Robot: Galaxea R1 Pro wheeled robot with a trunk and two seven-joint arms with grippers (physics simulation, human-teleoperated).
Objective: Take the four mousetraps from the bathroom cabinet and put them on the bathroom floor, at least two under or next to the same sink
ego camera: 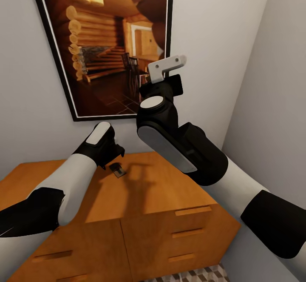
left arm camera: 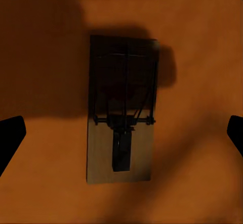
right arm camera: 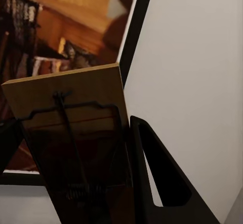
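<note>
Below, a mousetrap (left arm camera: 121, 110) lying flat on the cabinet (ego camera: 170, 192) between the spread left hand's (ego camera: 111, 154) fingers, right hand (right arm camera: 76, 183) raised, pinching another trap (right arm camera: 71, 112).

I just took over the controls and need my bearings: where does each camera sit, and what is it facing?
Head view: on the robot's head, looking down at the cabinet and the wall picture; both arms show, left hand low over a mousetrap on the cabinet top, right hand raised.
Left wrist view: on the left arm, facing straight down at that mousetrap; dark fingertips at both edges.
Right wrist view: on the raised right arm, facing the wall picture, a held mousetrap against a black finger.
Shared: head and left wrist views both show the trap on the cabinet.
</note>
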